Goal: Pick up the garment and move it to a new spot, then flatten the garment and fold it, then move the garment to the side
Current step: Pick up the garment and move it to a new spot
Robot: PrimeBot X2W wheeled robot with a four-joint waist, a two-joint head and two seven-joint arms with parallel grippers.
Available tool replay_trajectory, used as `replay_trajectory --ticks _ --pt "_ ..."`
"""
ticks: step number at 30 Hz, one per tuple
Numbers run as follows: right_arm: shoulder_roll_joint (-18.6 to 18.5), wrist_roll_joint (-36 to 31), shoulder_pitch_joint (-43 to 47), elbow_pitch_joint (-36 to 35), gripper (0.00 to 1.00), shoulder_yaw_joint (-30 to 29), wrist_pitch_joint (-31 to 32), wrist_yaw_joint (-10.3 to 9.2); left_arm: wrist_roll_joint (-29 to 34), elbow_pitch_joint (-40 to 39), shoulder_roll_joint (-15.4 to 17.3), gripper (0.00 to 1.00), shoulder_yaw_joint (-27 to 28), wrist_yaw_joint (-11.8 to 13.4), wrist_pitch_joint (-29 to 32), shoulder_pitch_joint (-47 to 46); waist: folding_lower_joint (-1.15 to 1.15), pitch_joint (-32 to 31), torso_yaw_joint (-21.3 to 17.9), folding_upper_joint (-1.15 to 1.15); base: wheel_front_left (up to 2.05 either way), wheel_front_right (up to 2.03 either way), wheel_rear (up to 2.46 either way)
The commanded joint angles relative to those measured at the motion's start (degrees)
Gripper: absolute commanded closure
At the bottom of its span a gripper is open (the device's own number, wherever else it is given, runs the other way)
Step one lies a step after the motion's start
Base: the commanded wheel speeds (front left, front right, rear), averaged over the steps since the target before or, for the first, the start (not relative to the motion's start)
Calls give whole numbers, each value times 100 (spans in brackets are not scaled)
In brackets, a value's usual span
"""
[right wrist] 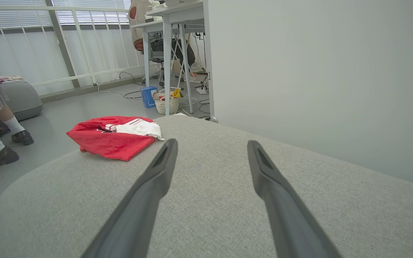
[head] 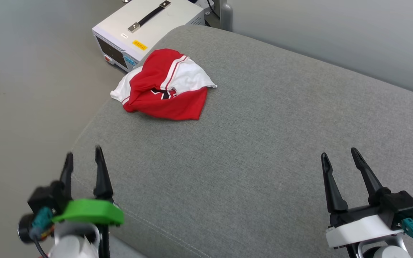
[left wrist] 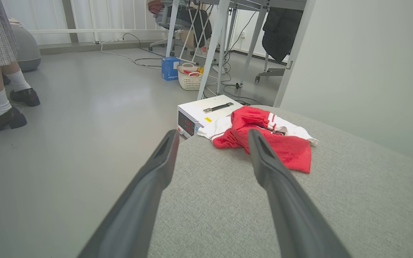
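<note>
Lying crumpled at the far left corner of the cushion (head: 264, 143), perhaps overhanging its edge, the shirt (head: 165, 105) is well apart from the left gripper (head: 84, 151) and right gripper (head: 339, 152), both spread wide, empty, over its near side.

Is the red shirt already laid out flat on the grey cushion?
No, the garment lies crumpled in a heap at a corner of the cushion.

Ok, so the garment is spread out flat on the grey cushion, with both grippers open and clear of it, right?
Not quite. The garment is not spread flat: the head view shows it bunched in a crumpled heap near the far left edge of the grey cushion. The rest holds: the left gripper and right gripper are both open and clear of it.
</note>
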Motion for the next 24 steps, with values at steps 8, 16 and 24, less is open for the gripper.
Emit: replay_trajectory --ticks 8,16,24 --pt "-66 -239 -388 -168 0 58 -26 -4 35 439 487 0 447 -620 -33 -1783 0 551 -391 0 0 0 0" --pt "-322 -311 -833 -489 0 149 -26 -4 -506 1249 1459 0 210 -701 -29 -3463 0 1350 -834 0 0 0 0" --pt "-496 -342 -1217 -788 0 236 -26 -4 -1749 1896 2638 0 -1119 -704 1042 -4828 0 1915 -1104 0 0 0 0"
